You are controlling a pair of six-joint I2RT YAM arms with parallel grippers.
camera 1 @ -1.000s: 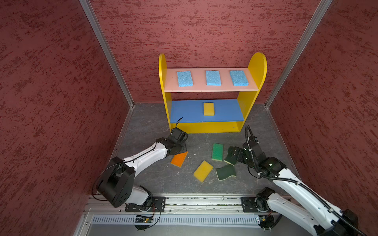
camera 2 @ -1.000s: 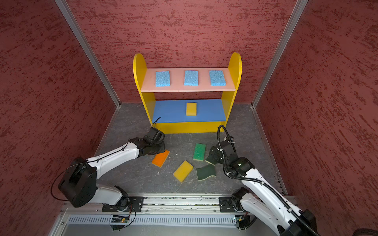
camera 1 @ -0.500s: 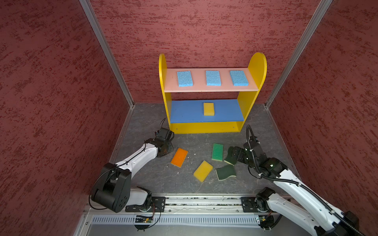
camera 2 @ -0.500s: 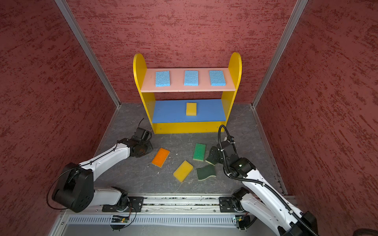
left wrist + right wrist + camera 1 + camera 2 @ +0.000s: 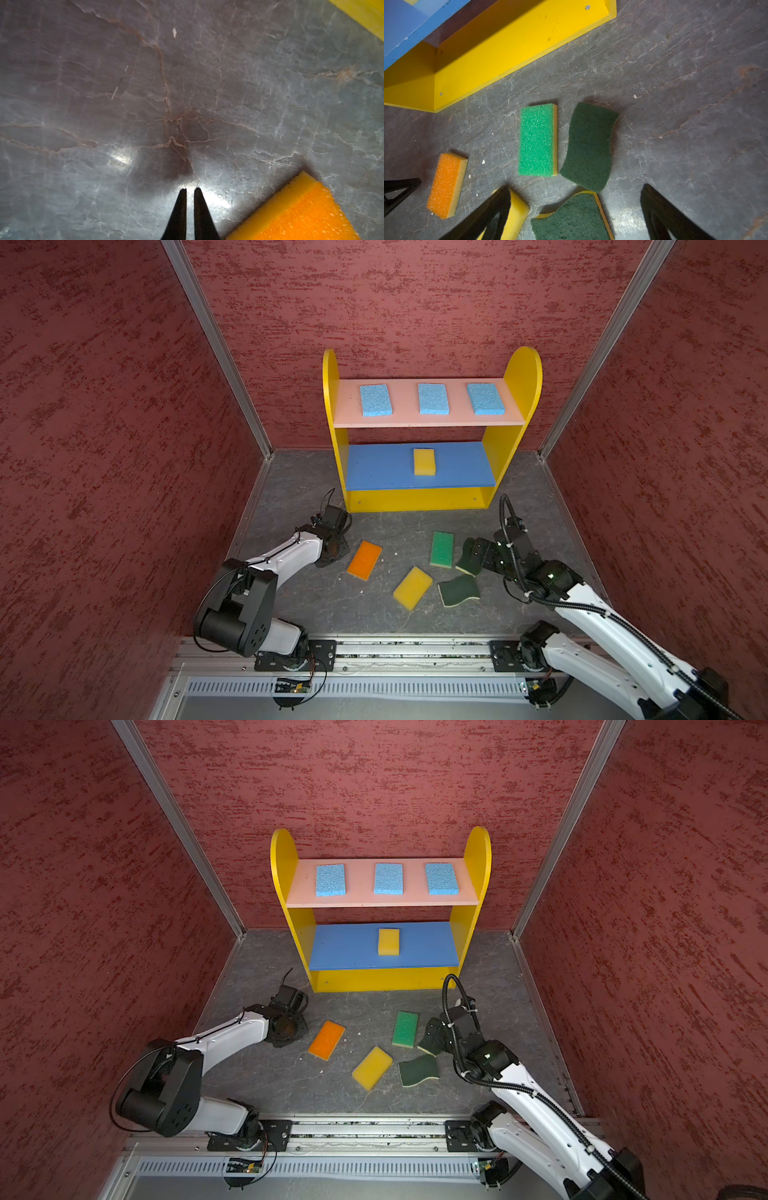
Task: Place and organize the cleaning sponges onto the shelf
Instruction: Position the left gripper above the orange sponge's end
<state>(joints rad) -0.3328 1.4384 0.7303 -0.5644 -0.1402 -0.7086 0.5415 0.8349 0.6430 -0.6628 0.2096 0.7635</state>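
Three blue sponges [image 5: 433,398] are laid in a row, each apart from the next, on the pink board [image 5: 345,416] at the top of the shelf [image 5: 523,377]. One yellow sponge [image 5: 424,461] is set flat near the middle of the blue board [image 5: 382,472] below it.

Five more sponges are scattered on the grey floor [image 5: 299,489] in front of the shelf. An orange sponge [image 5: 364,560] is placed farthest left and a bright green sponge [image 5: 441,548] to its right. A second yellow sponge [image 5: 412,588] is placed nearer the front edge. The near dark green sponge [image 5: 459,590] is seen just beside the second yellow sponge. The far dark green sponge [image 5: 588,145] is laid close against the bright green sponge. Whether they touch cannot be told, and it is partly hidden by the right arm in both top views.

The left gripper [image 5: 190,190] is pointed down at bare floor just beside the orange sponge. Its fingers are drawn almost together, with only a thin slit left between the tips, and nothing is clamped between them.

The right gripper [image 5: 576,187] is held above the two dark green sponges. Its fingers are spread wide and nothing is grasped.
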